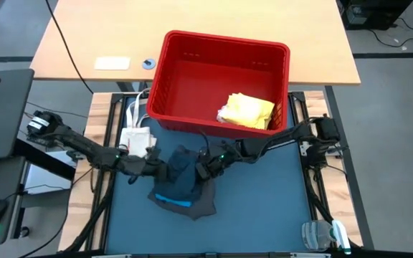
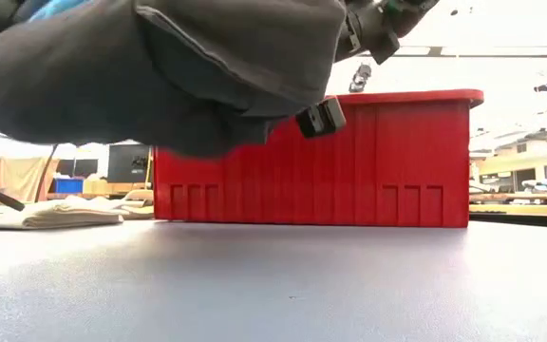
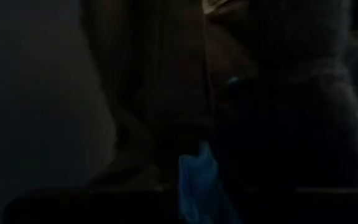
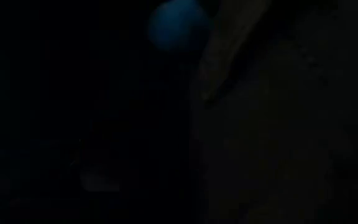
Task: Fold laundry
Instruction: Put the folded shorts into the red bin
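I am lifting the soft dark grey garment (image 1: 183,185) at six o'clock off the surface (image 1: 264,208); left fingers (image 1: 158,168) and right fingers (image 1: 205,172) are buried in cloth, grip unclear. Crumpled yellow garment (image 1: 248,111) is lying in the ribbed red basket (image 1: 192,72).

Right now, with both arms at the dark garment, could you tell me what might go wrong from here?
1. The dark grey garment hangs bunched above the mat with a bright blue piece caught in it, so both may get folded together.
2. The left tool and right tool sit close, so they may collide.
3. The red basket stands just behind and could be bumped.
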Motion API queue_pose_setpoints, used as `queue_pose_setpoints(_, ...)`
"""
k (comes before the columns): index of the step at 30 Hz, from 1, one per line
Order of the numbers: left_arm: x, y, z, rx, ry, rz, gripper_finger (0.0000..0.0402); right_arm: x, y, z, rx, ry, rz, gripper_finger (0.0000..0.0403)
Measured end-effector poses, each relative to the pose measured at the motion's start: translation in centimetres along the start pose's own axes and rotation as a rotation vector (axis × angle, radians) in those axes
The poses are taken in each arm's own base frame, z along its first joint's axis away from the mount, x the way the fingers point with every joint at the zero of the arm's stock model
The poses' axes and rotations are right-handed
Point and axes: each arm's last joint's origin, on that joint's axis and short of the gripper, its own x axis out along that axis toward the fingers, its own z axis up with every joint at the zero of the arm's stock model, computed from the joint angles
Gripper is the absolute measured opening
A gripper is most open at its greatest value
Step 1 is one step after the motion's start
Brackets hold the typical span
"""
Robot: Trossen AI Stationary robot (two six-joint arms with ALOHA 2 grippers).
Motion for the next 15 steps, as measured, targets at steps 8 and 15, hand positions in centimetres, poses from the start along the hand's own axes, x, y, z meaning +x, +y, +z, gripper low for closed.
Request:
queue_pose_setpoints(8,-1.8,-4.7,5.2,0.17,-0.038,0.029,0.0054,-4.5,2.3,2.3,-0.044,-0.09,0.046,0.0074)
queue_pose_setpoints(15,-3.2,-9.2,12.1,0.326,-0.109,0.134,0.0054,-9.3,3.9,5.0,-0.066,-0.211,0.121,0.0074)
